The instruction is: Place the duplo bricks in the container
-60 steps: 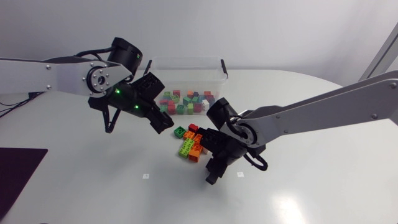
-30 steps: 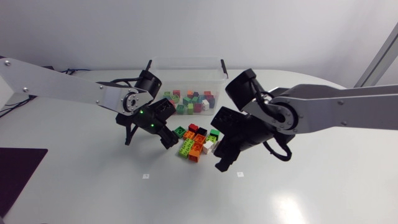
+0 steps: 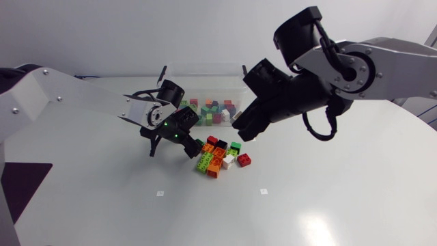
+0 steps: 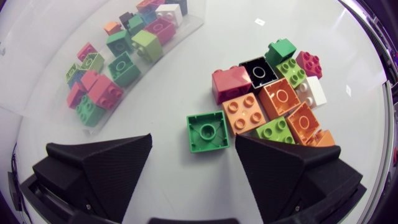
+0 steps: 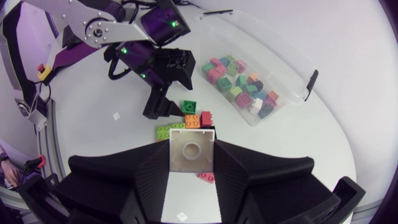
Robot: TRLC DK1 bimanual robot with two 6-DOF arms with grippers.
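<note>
- Two tools are working over a white surface (image 3: pixel 102 198).
- The left tool (image 4: pixel 194 148) is standing with its fingers apart, low over the surface at the edge of the brick pile (image 3: pixel 220 156) that faces the left arm.
- A green brick (image 4: pixel 208 130) is lying on the surface between the left tool's open fingers; neither finger is touching it.
- Just ahead of the green brick, the rest of the pile is lying packed together, including a pale orange brick (image 4: pixel 244 113), two darker orange bricks (image 4: pixel 280 98), a lime brick (image 4: pixel 273 129), a pink-red brick (image 4: pixel 231 83) and a black brick (image 4: pixel 258 70).
- The right tool (image 5: pixel 191 144) is gripping a white brick (image 5: pixel 191 158), with one finger pressing on each side of it.
- The right tool is hanging raised above the surface, clear of the pile, near the front of the container (image 3: pixel 205 70).
- The container, a clear tub, is sitting at the far side of the surface, well apart from the pile.
- Many sorted bricks (image 3: pixel 208 111), in green, pink, red and other colours, are lying inside the container.
</note>
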